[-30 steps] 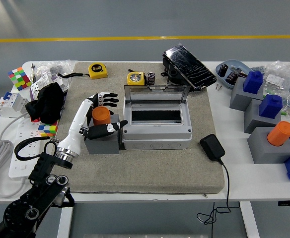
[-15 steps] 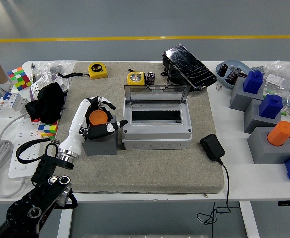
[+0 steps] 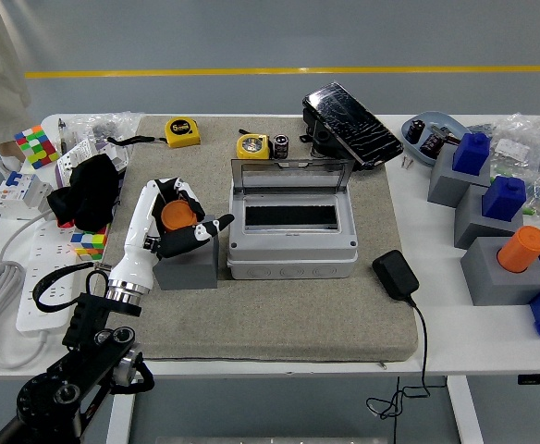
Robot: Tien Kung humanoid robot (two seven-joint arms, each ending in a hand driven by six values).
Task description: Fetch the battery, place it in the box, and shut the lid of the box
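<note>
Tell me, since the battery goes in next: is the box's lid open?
Open: the box has its lid standing upright behind the dark opening.

Orange battery (image 3: 177, 215) — grey holder block (image 3: 189, 268); grey box (image 3: 291, 242), clear lid (image 3: 291, 172); beige mat (image 3: 279, 314) — white tabletop (image 3: 492, 333); multicoloured cube (image 3: 36, 145).

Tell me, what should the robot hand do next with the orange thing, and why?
Probably lift it straight up. The left hand has its fingers wrapped around the orange battery, which looks partly raised from the grey holder. The box sits just to its right with the lid standing open, so once clear it can go across.
</note>
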